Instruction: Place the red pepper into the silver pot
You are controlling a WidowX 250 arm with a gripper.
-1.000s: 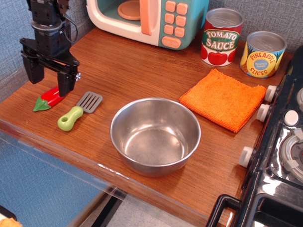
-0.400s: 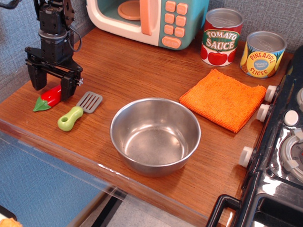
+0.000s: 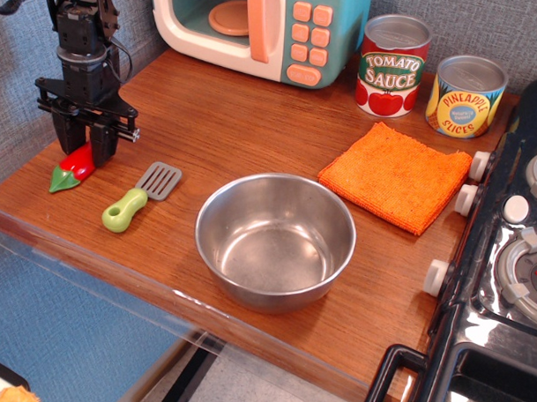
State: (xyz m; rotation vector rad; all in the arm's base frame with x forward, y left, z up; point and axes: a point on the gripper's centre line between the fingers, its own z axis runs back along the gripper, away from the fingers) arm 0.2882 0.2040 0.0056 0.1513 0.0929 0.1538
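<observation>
And here we are at the pick-up: the gripper is down at the far left of the worktop, well to the left of the silver pot, and its two dark fingers look drawn in close on either side of the red pepper, apparently pinching its red body, though the contact itself is hidden behind them. The pepper sits low by the worktop's left edge, left of the green-handled spatula; whether it rests on the wood or is just off it, I can't tell. It's a small glossy thing, bright red, only its lower part showing below the fingers, with a green stem cap pointing down and left toward the edge. So I'd call this the grasp stage, with the carry not yet made. What's needed next, to my eye, is a clean lift, then a run rightward past the spatula to above the pot's open mouth, and a release over the empty bowl
</observation>
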